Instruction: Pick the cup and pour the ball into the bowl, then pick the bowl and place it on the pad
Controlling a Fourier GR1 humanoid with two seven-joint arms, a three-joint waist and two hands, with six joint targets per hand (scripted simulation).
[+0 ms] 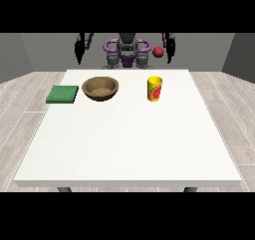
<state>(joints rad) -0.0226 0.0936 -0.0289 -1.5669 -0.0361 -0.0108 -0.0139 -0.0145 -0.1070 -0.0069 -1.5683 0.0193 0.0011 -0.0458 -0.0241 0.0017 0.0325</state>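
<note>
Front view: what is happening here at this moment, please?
Nothing is being handled. The robot stands behind the white table with both hands raised: the hand at the view's left and the hand at the view's right touch nothing. A red ball shows in the air beside the latter. On the table, the green pad, the wooden bowl and the yellow cup stand apart.

The robot (127, 49) is showing only in part: its head is running out under the top band, and the table (124, 149) is hiding everything below its torso. Both hands (78, 51) (171, 49) are appearing too small to tell how their fingers are lying. The table's legs (63, 189) are being cut off at the bottom band. The bottom of the cup's (155, 88) inside is staying out of sight.
</note>
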